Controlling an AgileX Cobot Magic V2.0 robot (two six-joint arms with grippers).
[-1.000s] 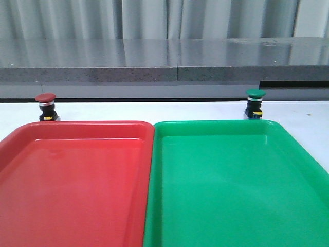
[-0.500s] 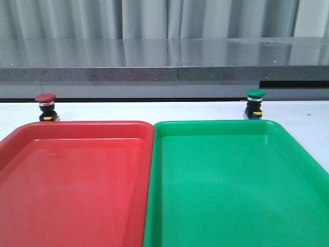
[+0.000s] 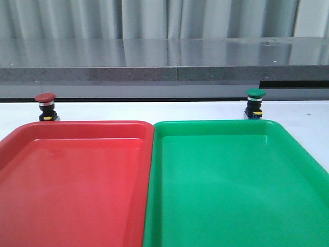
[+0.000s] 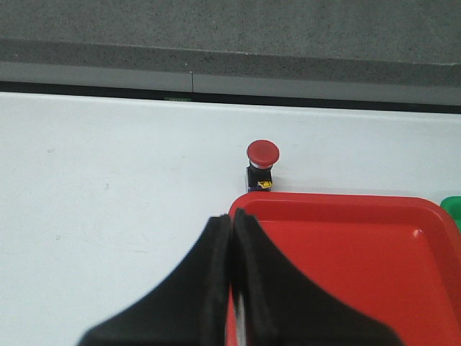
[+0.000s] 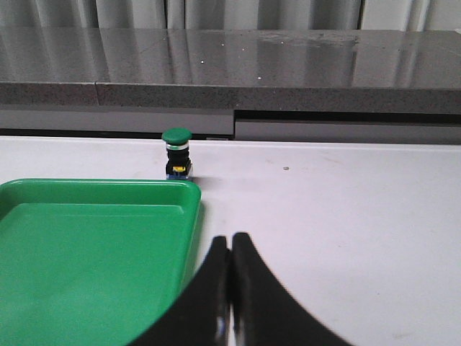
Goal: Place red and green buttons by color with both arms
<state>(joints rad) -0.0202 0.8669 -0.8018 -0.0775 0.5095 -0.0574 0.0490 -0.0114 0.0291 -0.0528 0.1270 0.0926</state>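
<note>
Two plastic trays sit side by side on a white table (image 3: 154,109), the red tray (image 3: 72,180) on the robot's left and the green tray (image 3: 231,180) on its right, their long edges touching down the middle of the front view. The red button (image 3: 46,107) stands upright on the table just beyond the far left corner of the red tray, its domed cap on top and a yellow mark showing on its black body. The green button (image 3: 254,103) stands upright just beyond the far edge of the green tray, toward its right corner. Neither button is inside a tray, and neither is touched by an arm. In the left wrist view, the left gripper (image 4: 232,223) shows against the left edge of the red tray with its black fingers pressed together, holding nothing, the red button well ahead of it. In the right wrist view, the right gripper (image 5: 230,245) hangs over bare table just beside the green tray, its fingers likewise pressed together and holding nothing, the green button well apart from it. A grey stone ledge (image 3: 164,67) runs behind the table.
</note>
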